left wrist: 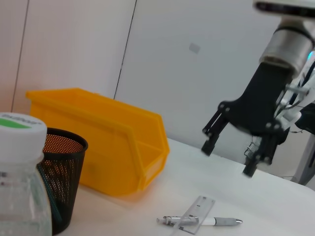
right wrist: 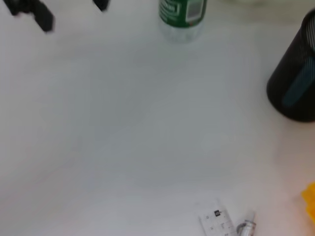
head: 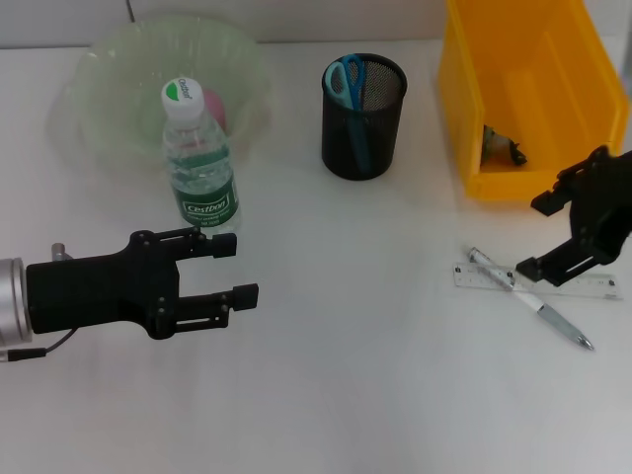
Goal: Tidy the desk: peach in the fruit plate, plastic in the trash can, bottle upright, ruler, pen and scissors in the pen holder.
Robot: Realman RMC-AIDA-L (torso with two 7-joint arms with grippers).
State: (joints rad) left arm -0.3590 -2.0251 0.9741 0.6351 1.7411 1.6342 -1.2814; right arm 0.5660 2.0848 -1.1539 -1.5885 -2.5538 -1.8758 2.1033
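Ruler (head: 538, 280) flat on worktop (head: 375, 375) under pen (head: 533, 308), thin, stiff, likely slick, so best pinched at an edge; right hand (head: 558, 237) released just above, left hand (head: 229, 271) released by bottle (head: 200, 163).

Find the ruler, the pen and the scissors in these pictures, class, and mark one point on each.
ruler (head: 592, 285): head view, on the clear strip's right half, right of the pen.
pen (head: 549, 318): head view, on the white barrel, below the ruler.
scissors (head: 346, 79): head view, on the blue handle loops standing in the pen holder (head: 387, 138).
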